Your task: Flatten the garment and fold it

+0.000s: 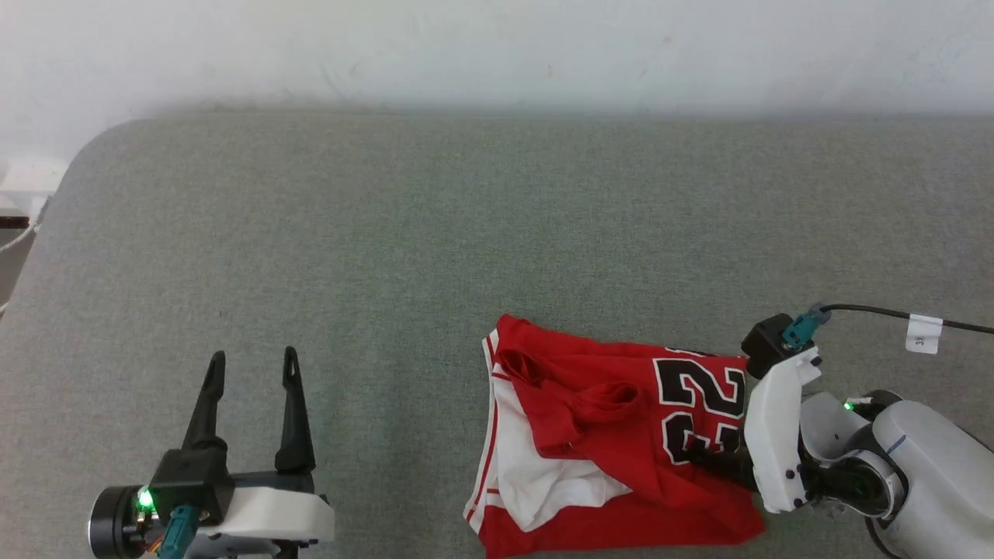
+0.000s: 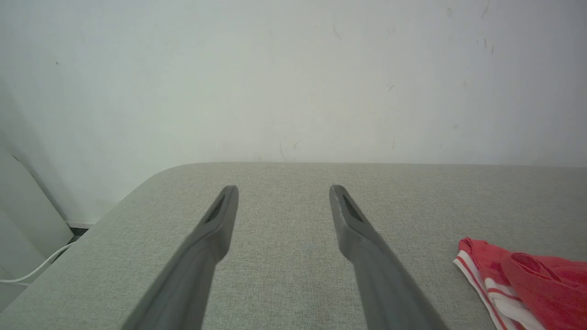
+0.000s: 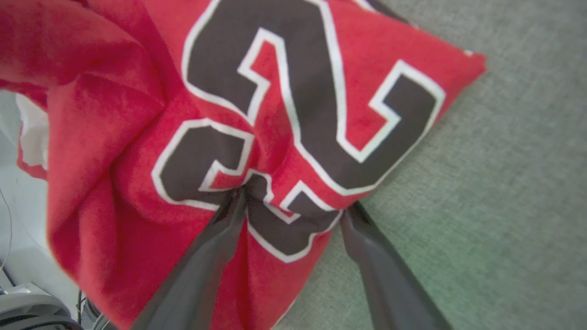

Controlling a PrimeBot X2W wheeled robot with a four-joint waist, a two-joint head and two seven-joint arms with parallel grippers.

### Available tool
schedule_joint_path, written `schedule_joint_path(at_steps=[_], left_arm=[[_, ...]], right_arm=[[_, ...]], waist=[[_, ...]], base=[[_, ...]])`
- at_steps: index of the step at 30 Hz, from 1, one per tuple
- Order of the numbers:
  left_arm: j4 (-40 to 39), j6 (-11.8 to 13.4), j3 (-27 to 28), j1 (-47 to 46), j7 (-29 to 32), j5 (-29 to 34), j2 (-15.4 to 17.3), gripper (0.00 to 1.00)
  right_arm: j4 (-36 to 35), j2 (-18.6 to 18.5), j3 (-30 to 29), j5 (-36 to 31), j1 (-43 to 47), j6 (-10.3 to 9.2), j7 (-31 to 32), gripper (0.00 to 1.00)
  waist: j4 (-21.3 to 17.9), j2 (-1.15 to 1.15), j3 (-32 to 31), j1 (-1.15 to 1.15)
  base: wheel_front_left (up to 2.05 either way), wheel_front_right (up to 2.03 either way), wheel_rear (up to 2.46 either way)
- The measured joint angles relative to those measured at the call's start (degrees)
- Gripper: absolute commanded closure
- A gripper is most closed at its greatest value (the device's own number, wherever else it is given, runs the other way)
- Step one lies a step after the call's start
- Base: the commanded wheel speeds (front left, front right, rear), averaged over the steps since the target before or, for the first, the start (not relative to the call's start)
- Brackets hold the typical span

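The garment [image 1: 598,458] lies crumpled near the front edge of the grey table [image 1: 435,233], red with a black white-outlined number facing up and a white sleeve showing underneath. My right gripper [image 1: 710,460] reaches into its right edge. In the right wrist view my right gripper [image 3: 296,204] is open, a bunched fold of the numbered garment [image 3: 137,137] between its spread fingers. One finger lies over the red cloth and the other rests beside the hem on the table. My left gripper [image 1: 252,355] stands open at the lower left, well clear of the garment [image 2: 527,279], and my left gripper [image 2: 284,188] holds nothing.
A white wall [image 1: 497,46] runs behind the table, whose far left corner [image 1: 93,147] is rounded. A white cable [image 2: 32,270] trails on the floor beyond that corner. A black cable with a white tag [image 1: 922,332] leads off my right wrist.
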Motion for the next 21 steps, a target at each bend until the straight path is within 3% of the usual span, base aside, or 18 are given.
schedule_joint_path(at_steps=[1,2,12,21], left_arm=[[0.1,0.0,0.0,-0.1,0.0,0.0,0.0,0.00],[0.2,0.0,0.0,-0.2,0.0,0.0,0.0,0.00],[0.6,0.1,1.3,-0.4,0.0,0.0,0.0,0.00],[-0.6,-0.1,3.4,0.8,0.0,0.0,0.0,0.00]], right_arm=[[-0.2,-0.3,0.9,0.2,-0.1,0.00,-0.5,0.00],[-0.3,-0.8,1.7,0.4,-0.3,0.00,-1.3,0.99],[-4.1,-4.5,8.1,0.5,-2.7,0.01,-13.5,1.00],[-12.8,-11.9,12.5,-5.7,-10.8,0.02,-19.1,1.00]], waist=[[0.1,0.00,0.3,0.00],[0.2,0.00,0.5,0.00],[-1.8,0.00,0.1,0.01],[-8.4,0.00,-0.5,0.00]], base=[[0.00,0.00,0.00],[0.00,0.00,0.00],[0.00,0.00,0.00],[0.00,0.00,0.00]])
